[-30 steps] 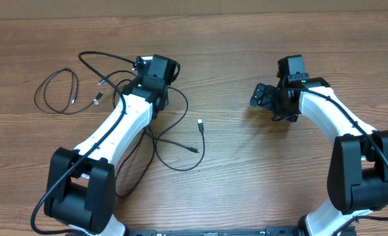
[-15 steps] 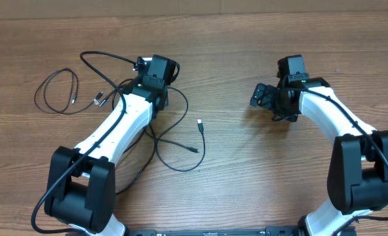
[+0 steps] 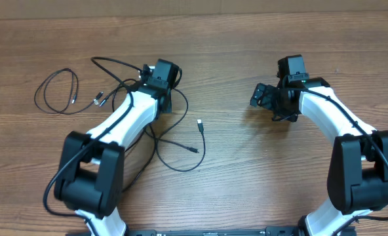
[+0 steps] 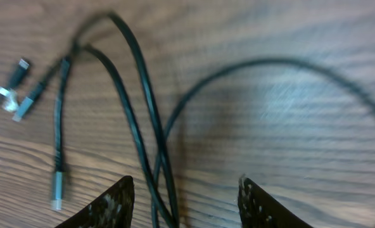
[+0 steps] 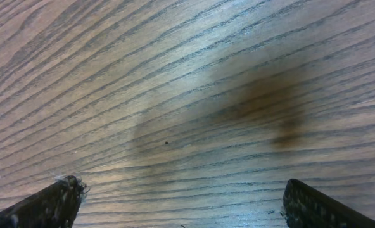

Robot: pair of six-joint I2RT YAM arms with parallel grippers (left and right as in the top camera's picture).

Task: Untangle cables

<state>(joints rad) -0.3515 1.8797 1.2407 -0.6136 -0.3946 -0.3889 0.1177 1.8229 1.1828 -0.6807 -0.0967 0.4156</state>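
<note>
Two open pincers now: left pincer (image 4: 186, 183) has just released the cables (image 4: 148, 101); right pincer (image 5: 182, 185) unchanged.

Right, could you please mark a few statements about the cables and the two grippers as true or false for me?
1. The right gripper holds a cable. False: its jaws stand open over the bare table.
2. The left gripper is shut tight. False: its jaws are apart, with black cables running between them on the table.
3. A silver-tipped plug lies beside those cables. True.
4. A cable loop lies at the far left, apart from the other cables. True.
</note>
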